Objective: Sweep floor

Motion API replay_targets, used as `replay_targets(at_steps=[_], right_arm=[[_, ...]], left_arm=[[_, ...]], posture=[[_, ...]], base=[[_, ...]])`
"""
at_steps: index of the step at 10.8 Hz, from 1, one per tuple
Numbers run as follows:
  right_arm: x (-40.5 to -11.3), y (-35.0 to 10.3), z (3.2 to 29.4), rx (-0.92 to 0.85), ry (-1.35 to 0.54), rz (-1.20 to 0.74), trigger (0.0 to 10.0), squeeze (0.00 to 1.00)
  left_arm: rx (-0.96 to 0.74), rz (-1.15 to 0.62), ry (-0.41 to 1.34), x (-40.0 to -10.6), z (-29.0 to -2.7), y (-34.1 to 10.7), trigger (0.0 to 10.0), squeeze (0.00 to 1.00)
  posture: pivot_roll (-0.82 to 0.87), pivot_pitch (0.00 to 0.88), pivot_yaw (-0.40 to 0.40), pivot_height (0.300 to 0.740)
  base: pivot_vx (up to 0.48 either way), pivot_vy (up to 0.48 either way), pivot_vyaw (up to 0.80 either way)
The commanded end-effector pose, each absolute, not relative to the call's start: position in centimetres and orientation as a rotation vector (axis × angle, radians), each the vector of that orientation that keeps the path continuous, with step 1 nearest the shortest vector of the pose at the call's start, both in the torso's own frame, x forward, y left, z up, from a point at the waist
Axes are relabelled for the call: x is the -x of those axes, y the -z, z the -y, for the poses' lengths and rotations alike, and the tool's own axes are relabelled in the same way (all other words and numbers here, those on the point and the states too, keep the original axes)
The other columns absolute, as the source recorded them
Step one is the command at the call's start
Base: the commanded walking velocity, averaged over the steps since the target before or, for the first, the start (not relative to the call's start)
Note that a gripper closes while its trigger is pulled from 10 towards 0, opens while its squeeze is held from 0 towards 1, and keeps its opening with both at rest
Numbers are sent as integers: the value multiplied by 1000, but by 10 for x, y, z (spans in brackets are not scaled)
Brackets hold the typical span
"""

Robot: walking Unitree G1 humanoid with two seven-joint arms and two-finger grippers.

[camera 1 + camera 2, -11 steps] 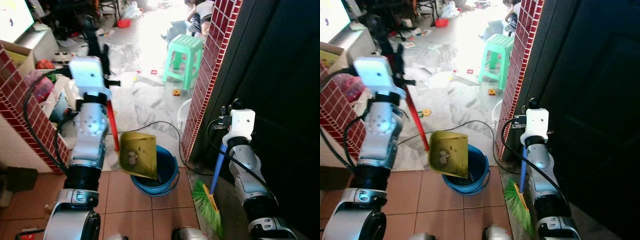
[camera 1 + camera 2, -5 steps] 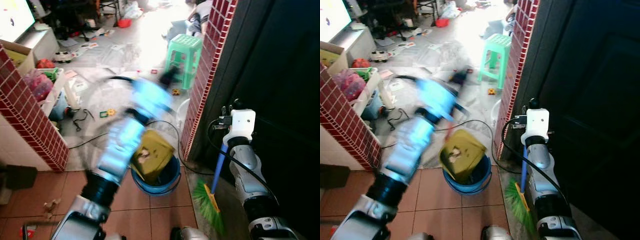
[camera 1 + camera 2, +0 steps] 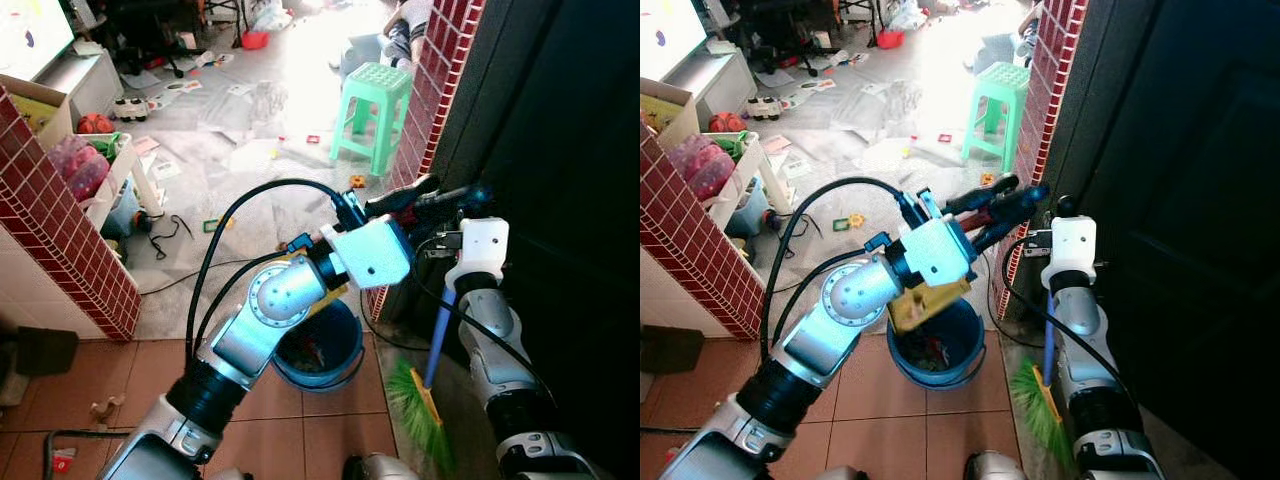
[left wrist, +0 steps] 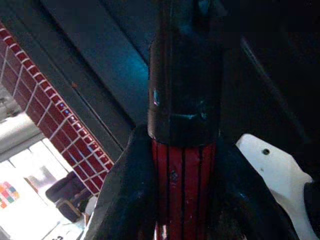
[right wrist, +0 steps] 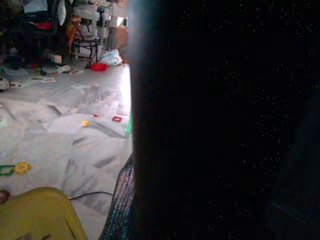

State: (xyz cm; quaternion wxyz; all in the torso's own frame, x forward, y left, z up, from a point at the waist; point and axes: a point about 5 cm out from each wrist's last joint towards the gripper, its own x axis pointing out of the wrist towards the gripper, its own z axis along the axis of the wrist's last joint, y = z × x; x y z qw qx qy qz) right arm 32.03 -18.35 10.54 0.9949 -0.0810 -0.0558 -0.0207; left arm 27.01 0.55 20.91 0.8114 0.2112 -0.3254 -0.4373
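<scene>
The blue bucket on the terracotta tiles serves as the landmark. Far to its left stands a red-tiled low wall, and beyond it, further into the room, lie scattered toys and papers on the marble floor, with a green stool behind the bucket. Directly above the bucket, the left arm has swung across from the left side, where it held the yellow dustpan upright a second ago with debris still in the pan; the dustpan is now tipped over the bucket's mouth, and dark litter shows inside the bucket. The left gripper is clamped around the dustpan's red handle, its two black fingers pressed on either side of it, and points past the bucket toward the dark door. The change suggests that the collected dirt is being, or has been, emptied, so one sweep-and-dump cycle is near its end while the littered floor beyond remains to be swept. To the bucket's right, the broom with blue handle and green bristles stands against the right arm; the right gripper sits at the handle's top, its fingers closed around it.
</scene>
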Motion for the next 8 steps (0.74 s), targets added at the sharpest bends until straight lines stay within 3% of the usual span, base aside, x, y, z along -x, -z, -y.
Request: replay_targets(at_steps=[1, 4, 8], right_arm=[[-325, -115, 183, 164, 48, 155, 10000, 0], [-326, -115, 183, 164, 45, 154, 10000, 0], [-327, -115, 182, 163, 45, 154, 10000, 0]], left_arm=[[-422, 742, 898, -270, -8, -224, 10000, 0], [-416, 797, 770, -279, -20, -242, 10000, 0], [-265, 846, 420, -307, -64, -287, 10000, 0]], posture=[[-75, 0, -14, 740], [-73, 0, -16, 740], [-66, 0, -19, 740]], base=[[0, 0, 0], [0, 0, 0], [0, 0, 0]])
